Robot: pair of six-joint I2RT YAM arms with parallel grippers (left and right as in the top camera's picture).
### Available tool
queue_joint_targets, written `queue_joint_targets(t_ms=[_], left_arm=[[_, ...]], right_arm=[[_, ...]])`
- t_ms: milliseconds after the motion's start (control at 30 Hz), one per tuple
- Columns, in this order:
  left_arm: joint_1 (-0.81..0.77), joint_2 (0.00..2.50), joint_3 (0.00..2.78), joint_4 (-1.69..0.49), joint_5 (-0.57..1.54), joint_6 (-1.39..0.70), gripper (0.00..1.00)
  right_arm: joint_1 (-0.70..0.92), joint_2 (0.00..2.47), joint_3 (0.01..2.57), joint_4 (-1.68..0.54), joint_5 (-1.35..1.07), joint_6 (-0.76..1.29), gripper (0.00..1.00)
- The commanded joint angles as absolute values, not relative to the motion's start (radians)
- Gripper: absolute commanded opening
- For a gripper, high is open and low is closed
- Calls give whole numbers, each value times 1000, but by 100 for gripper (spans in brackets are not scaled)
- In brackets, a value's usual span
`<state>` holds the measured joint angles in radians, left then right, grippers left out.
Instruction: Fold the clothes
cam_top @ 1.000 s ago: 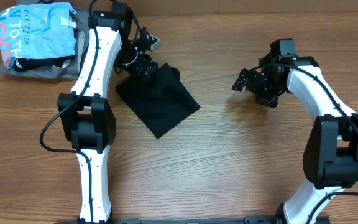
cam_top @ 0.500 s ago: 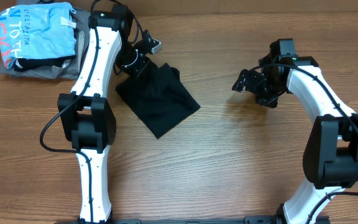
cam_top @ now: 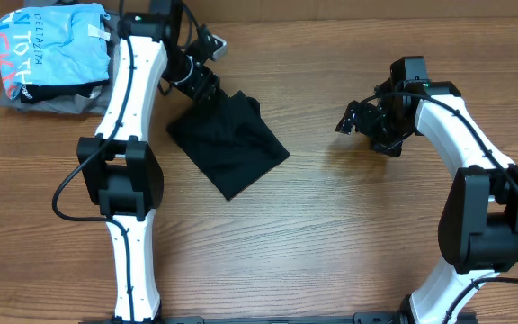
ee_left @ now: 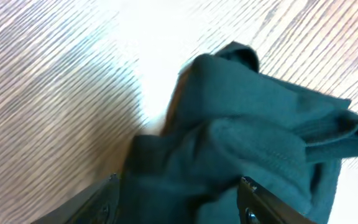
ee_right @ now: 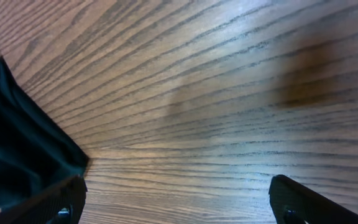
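The black T-shirt (cam_top: 230, 144) lies folded into a small diamond-shaped packet on the wooden table, left of centre. My left gripper (cam_top: 209, 87) hovers over its far corner. In the left wrist view the jaws (ee_left: 178, 200) stand apart, with bunched dark fabric (ee_left: 241, 124) below and between them, and they do not pinch it. My right gripper (cam_top: 345, 121) is open and empty above bare wood to the right of the shirt. In the right wrist view its jaws (ee_right: 173, 205) are wide apart and a corner of the shirt (ee_right: 11, 143) shows at the left.
A light blue printed shirt (cam_top: 57, 45) lies on a folded grey garment (cam_top: 52, 102) at the table's far left corner. The wooden tabletop (cam_top: 349, 225) extends to the front and right.
My left gripper has drawn back toward the table's far edge, away from the shirt's middle to its far corner. The shirt and the right arm have not moved.
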<state>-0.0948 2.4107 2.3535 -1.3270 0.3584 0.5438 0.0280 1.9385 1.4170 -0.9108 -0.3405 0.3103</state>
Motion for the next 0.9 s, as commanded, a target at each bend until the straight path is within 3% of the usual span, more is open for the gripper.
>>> queue_joint_targets(t_ms=[0,67,167,233,400,867], left_arm=[[-86,2422,2373,-1334,421,611,64],[-89,2436,2371,-1337,449,618,63],[-94,2457,2370,-1349,496,630,52],[-95,2462,2370,-1372,540,653,50],[-96,2464,2370,-1431,544,696,61],[-95,2491,2368,-1320,414,703,72]], right_arm=[[34,1932,1413,-902,-341,315,98],[34,1932,1413,-903,-341,315,98],[34,1932,1413,-906,-341,315,98],[33,1932,1413,-911,-341,315,98],[34,1932,1413,-909,-341,319,98],[34,1932,1413,-918,-341,334,98]])
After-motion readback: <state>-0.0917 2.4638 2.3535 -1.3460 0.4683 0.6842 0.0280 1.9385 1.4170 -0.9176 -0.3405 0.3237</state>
